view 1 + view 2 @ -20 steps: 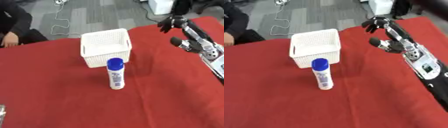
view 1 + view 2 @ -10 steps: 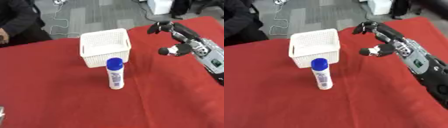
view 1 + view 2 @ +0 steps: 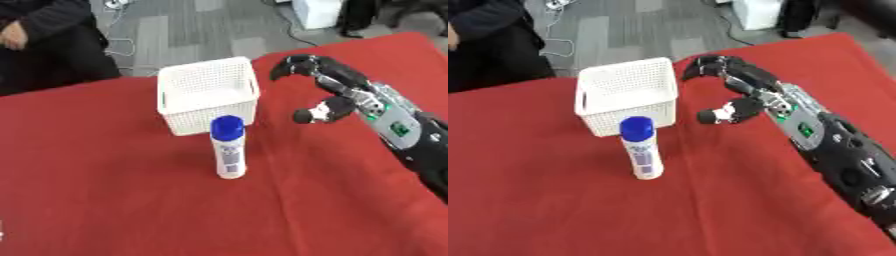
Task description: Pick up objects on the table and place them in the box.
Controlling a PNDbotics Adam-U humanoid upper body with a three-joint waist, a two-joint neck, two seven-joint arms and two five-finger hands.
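While reaching in from the right above the red table [image 3: 114,200], right hand [image 3: 337,92] spread with fingers curved and thumb apart, holding nothing, just right of the white basket [image 3: 208,92]. Nothing visible inside the basket. White bottle [image 3: 228,146] with blue cap upright just in front of the basket, apart from the hand. Grey floor beyond the table's far edge.

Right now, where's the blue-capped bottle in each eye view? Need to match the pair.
Left eye view: the bottle stands upright at picture centre, just in front of the white basket.
Right eye view: same bottle, left of centre, again right in front of the basket.
Shared landmark: the basket's near wall right behind the blue cap; the right hand hangs to its right.
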